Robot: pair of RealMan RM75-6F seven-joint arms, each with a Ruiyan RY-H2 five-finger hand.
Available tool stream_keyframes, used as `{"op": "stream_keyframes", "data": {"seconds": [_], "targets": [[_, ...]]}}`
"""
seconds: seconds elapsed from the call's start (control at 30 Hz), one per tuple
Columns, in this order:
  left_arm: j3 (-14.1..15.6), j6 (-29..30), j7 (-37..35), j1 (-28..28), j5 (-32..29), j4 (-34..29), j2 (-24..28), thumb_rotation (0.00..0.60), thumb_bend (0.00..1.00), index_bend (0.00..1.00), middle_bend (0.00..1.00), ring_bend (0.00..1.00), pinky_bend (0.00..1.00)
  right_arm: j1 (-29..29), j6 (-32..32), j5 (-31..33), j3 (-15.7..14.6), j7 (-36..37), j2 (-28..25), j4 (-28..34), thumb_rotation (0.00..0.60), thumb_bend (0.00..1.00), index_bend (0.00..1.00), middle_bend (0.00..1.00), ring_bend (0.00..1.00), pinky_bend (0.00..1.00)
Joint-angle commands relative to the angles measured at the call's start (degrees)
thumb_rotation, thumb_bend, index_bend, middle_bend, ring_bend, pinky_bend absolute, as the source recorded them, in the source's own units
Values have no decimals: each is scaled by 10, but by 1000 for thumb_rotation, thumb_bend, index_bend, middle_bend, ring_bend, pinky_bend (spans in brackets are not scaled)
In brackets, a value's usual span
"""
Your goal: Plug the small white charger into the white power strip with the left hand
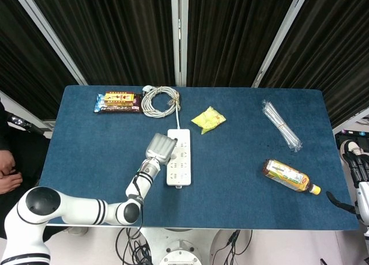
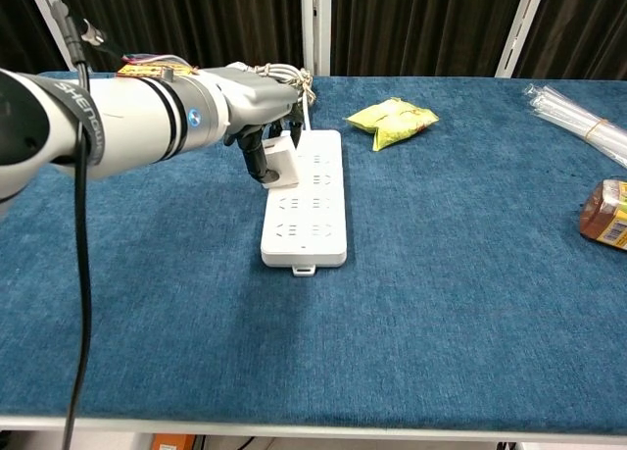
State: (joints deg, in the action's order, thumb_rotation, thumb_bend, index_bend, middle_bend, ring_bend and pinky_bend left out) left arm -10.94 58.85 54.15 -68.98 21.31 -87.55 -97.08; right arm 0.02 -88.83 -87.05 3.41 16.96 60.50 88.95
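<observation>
The white power strip [image 1: 179, 164] [image 2: 312, 210] lies lengthwise in the middle of the blue table, its cord running back to a coiled cable [image 1: 160, 99]. My left hand [image 1: 160, 147] [image 2: 257, 102] hovers over the strip's left side and grips the small white charger [image 2: 281, 158] between thumb and fingers. The charger touches the strip's upper left sockets. In the head view the hand hides the charger. My right hand [image 1: 358, 168] hangs off the table's right edge, holding nothing, its finger pose unclear.
A yellow snack bag [image 1: 208, 119] [image 2: 394, 119] lies behind the strip. At the back left is a chocolate bar [image 1: 118, 101]. On the right lie a clear straw packet [image 1: 281, 125] [image 2: 578, 123] and a tea bottle [image 1: 288, 176] [image 2: 605, 213].
</observation>
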Motion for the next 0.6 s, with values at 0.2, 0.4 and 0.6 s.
{"op": "stream_keyframes", "data": {"seconds": [0.2, 0.4, 0.6], "targets": [[0, 8, -19, 9, 17, -22, 15, 600, 339, 135, 246, 233, 468, -3, -6, -3, 0, 0, 0, 2, 600, 110, 0, 17, 0, 0], [-6, 19, -79, 40, 79, -80, 54, 600, 339, 117, 234, 226, 437, -4, -9, -6, -1, 2, -1, 2, 600, 111, 0, 17, 0, 0], [-66, 8, -374, 138, 233, -99, 60, 600, 337, 280, 371, 322, 470, -4, -10, -10, -2, 4, 0, 0, 600, 111, 0, 17, 0, 0]]}}
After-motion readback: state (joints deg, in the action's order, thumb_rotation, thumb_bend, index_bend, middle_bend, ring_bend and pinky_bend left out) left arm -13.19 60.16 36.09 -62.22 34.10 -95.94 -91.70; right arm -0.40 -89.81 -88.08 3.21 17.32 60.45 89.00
